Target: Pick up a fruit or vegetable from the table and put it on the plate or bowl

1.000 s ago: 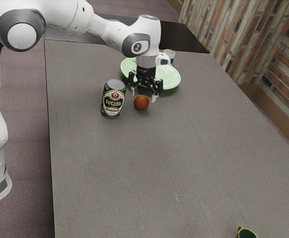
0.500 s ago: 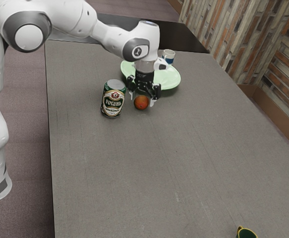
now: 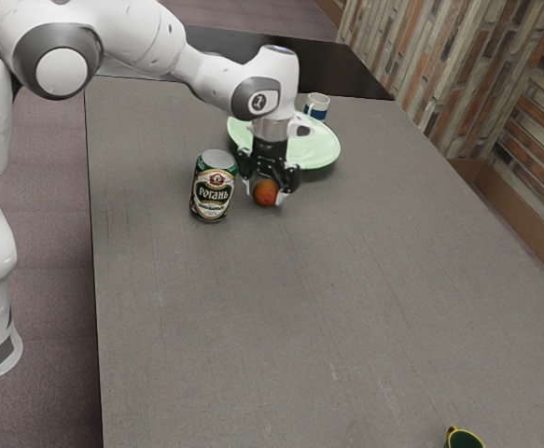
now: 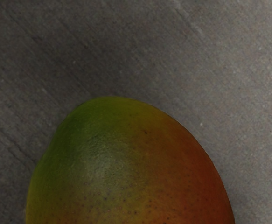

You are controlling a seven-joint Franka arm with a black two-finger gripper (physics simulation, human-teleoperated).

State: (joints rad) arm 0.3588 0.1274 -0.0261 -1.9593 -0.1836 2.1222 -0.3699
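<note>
A small red-orange mango [image 3: 267,192] lies on the grey table [image 3: 327,308], just in front of a light green plate [image 3: 320,147]. My gripper [image 3: 268,190] has come straight down over the mango, and its black fingers stand on either side of the fruit, still open and spread wider than it. In the wrist view the mango [image 4: 126,168] looms right under my hand, green on one side and red on the other, resting on the table surface [image 4: 210,56].
A green drinks can [image 3: 214,186] stands upright close beside the mango, toward the exterior view's left. A small white and blue cup [image 3: 317,105] sits behind the plate. A green object [image 3: 463,437] lies at the table's near right corner.
My hand has dropped from just above the mango to straddle it, and has shifted slightly toward the can. The mango, can and plate have stayed put.
</note>
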